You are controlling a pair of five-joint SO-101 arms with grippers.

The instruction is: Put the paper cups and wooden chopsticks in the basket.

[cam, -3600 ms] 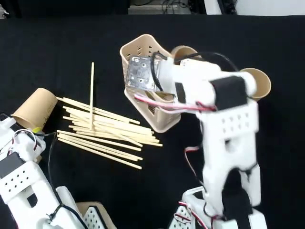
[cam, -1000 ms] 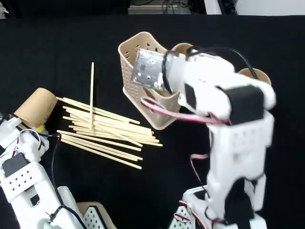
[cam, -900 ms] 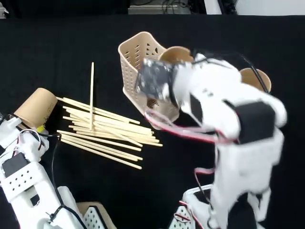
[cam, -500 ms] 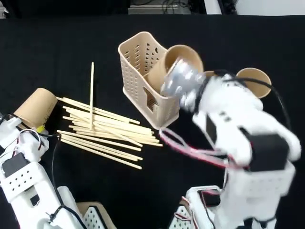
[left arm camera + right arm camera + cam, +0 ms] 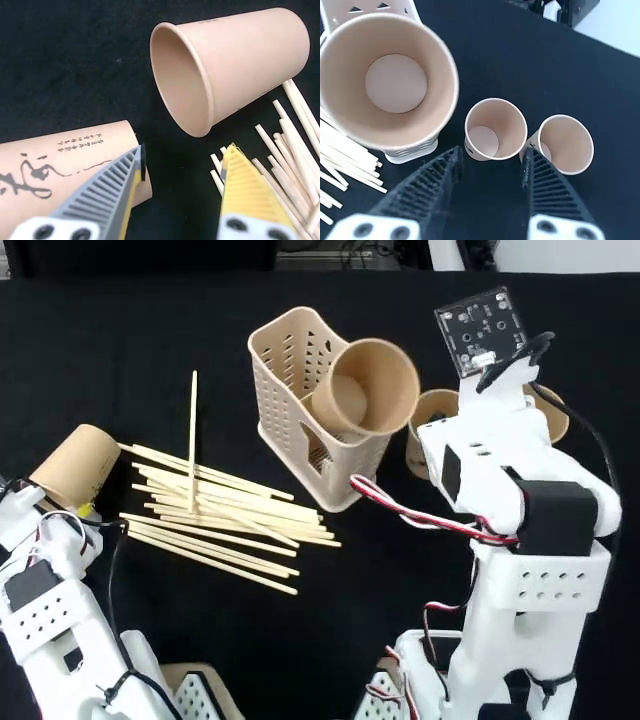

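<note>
A beige slotted basket (image 5: 292,380) stands at mid-table with one paper cup (image 5: 366,386) leaning in it, mouth up. That cup (image 5: 390,82) lies to the left of my right gripper (image 5: 491,155), which hangs open and empty above two upright cups (image 5: 495,129) (image 5: 565,143) beside the basket. A fourth cup (image 5: 74,466) lies on its side at the left; my left gripper (image 5: 185,152) is open just short of its rim (image 5: 182,85). Wooden chopsticks (image 5: 215,515) lie in a loose pile between that cup and the basket.
A tan printed paper cup (image 5: 65,160) lies under the left gripper's grey finger. One single chopstick (image 5: 192,440) lies crosswise over the pile. The right arm's body (image 5: 510,490) stands right of the basket, partly covering the two upright cups.
The right arm has drawn back from the basket to the right and let go of the cup, which now rests in the basket. The left arm has stayed put.
</note>
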